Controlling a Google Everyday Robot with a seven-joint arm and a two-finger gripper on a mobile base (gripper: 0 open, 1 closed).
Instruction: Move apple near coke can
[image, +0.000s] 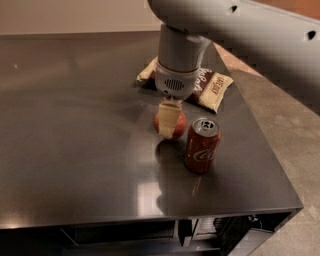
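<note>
The red apple (176, 125) is held in my gripper (169, 120), whose cream fingers (168, 116) close around it from above. The apple sits at or just above the dark table top, close to the left of the coke can (202, 145). The can stands upright near the table's front right, red with white script and a silver top. A small gap shows between apple and can. The grey arm comes down from the upper right.
A brown-and-cream snack bag (207, 86) lies behind the gripper, partly hidden by the wrist. The dark table (75, 130) ends at a front edge and a right edge close to the can; floor lies beyond on the right.
</note>
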